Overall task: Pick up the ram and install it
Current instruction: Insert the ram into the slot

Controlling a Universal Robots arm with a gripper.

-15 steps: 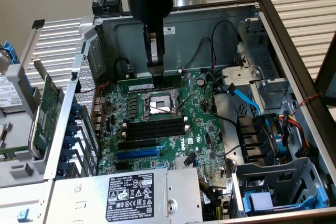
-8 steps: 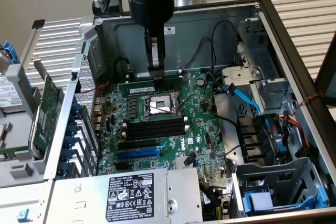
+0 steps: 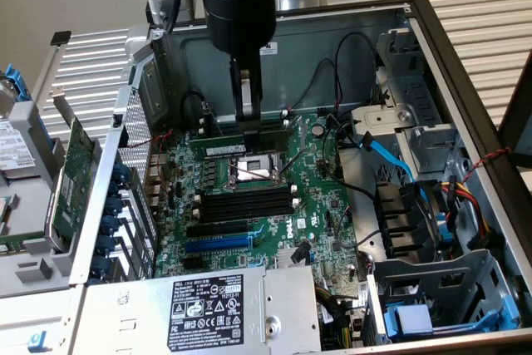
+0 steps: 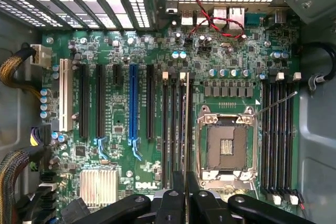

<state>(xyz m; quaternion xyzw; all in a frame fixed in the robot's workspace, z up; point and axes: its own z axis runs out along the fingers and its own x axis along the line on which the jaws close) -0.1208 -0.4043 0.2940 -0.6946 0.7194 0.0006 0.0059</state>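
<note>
Gripping the ram (image 3: 220, 139) on edge, the narrow-set fingers (image 3: 247, 106) hold it over the motherboard (image 3: 316, 205) near the socket (image 3: 253, 174).

One ram (image 3: 216, 140) and one gripper (image 3: 247, 118) were counted. The motherboard (image 4: 157, 153) carried one processor socket (image 3: 252, 170). In the exterior view, four black memory slots (image 3: 246, 201) lay at the socket's 6 o'clock. Expansion slots came to six: one white (image 4: 64, 95), one blue (image 4: 133, 103), three long black (image 4: 84, 100) and one short black (image 4: 116, 74). There was one finned silver heatsink (image 4: 97, 187), one black fan (image 3: 406, 218) toward 3 o'clock, and one green expansion card (image 3: 71, 176) at 9 o'clock.
</note>
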